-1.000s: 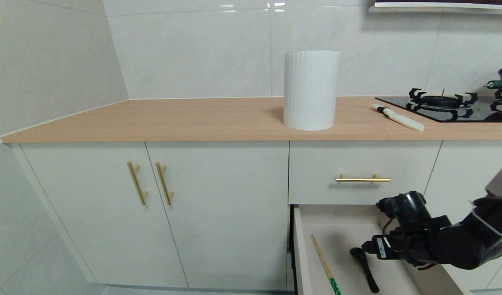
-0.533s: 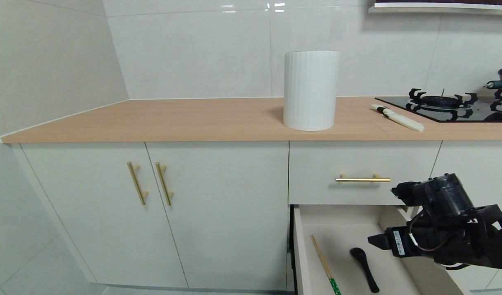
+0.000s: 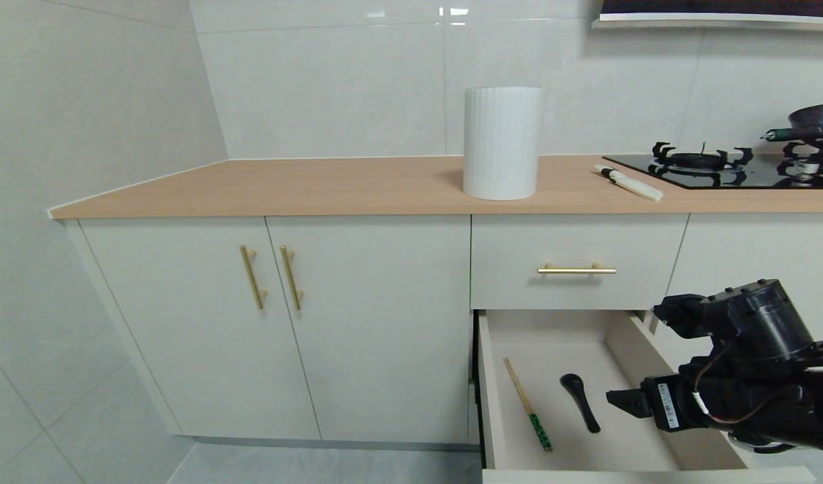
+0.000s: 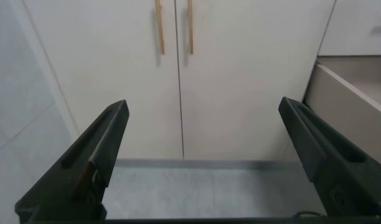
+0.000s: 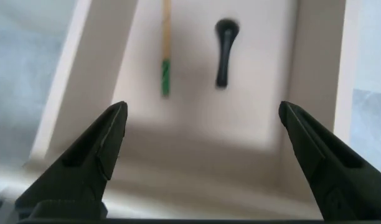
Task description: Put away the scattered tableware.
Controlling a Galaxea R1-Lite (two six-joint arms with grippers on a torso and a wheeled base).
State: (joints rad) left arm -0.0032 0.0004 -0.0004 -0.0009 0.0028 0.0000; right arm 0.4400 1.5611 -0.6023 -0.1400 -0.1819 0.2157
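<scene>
Chopsticks (image 3: 527, 415), spoon (image 3: 579, 401) in drawer (image 3: 553, 326), front cut off

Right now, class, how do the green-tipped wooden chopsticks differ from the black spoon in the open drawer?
The green-tipped wooden chopsticks are thin, straight and longer; the black spoon is shorter, with a rounded bowl. The chopsticks are pale wood with green ends; the spoon is black throughout. The chopsticks lie left of the spoon. Both lie flat in the open drawer, not touching.
</scene>
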